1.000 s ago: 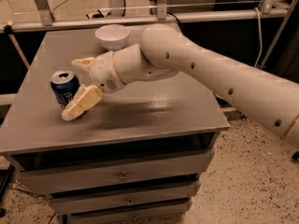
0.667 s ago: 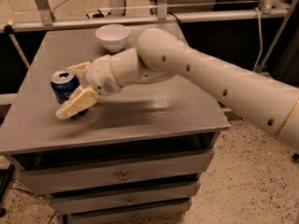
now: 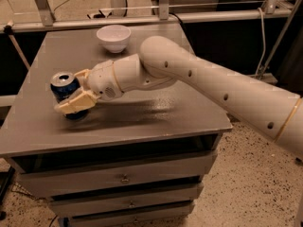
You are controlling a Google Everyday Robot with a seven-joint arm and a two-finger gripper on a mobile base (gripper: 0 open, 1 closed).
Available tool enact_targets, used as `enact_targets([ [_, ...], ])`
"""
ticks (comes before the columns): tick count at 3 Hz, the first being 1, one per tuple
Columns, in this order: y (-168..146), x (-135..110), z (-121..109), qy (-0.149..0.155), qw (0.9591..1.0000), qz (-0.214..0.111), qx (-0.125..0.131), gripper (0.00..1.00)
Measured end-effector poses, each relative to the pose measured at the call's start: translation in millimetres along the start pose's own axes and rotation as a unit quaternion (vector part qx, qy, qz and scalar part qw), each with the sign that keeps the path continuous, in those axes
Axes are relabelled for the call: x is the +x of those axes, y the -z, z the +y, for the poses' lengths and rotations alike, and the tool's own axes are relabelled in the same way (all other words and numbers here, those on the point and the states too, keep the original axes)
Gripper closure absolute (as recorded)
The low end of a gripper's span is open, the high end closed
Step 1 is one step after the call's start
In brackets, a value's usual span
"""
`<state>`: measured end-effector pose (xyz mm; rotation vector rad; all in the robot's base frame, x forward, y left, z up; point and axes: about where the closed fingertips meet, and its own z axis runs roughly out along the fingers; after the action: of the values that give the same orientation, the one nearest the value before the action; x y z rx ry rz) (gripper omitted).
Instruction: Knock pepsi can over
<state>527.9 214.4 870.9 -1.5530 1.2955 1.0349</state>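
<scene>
The pepsi can [image 3: 64,81], dark blue with a silver top, stands upright at the left side of the grey cabinet top [image 3: 156,112]. My gripper [image 3: 71,92] reaches in from the right and is closing around the can. The near cream finger [image 3: 75,103] lies across the can's front. The far finger [image 3: 82,74] sits just behind the can's right side. The can's middle is hidden by the near finger.
A white bowl [image 3: 113,37] stands at the back middle of the cabinet top. My white arm [image 3: 213,89] stretches across the right half of the top. A metal rail [image 3: 142,19] runs behind the cabinet. Drawers are below the front edge.
My gripper has moved left, so its fingers now sit on either side of the can. The can still stands upright in the same spot.
</scene>
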Motion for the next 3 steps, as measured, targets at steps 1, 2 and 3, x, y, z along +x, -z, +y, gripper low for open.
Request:
enact_targets([
  [1, 24.1, -4.0, -5.0, 0.015, 0.9989, 0.036, 0.026, 0.93],
  [2, 54.4, -11.2, -11.5, 0.035, 0.9933, 0.091, 0.062, 1.00],
  [3, 72.1, -18.5, -16.6, 0.056, 0.9810, 0.169, 0.077, 1.00],
])
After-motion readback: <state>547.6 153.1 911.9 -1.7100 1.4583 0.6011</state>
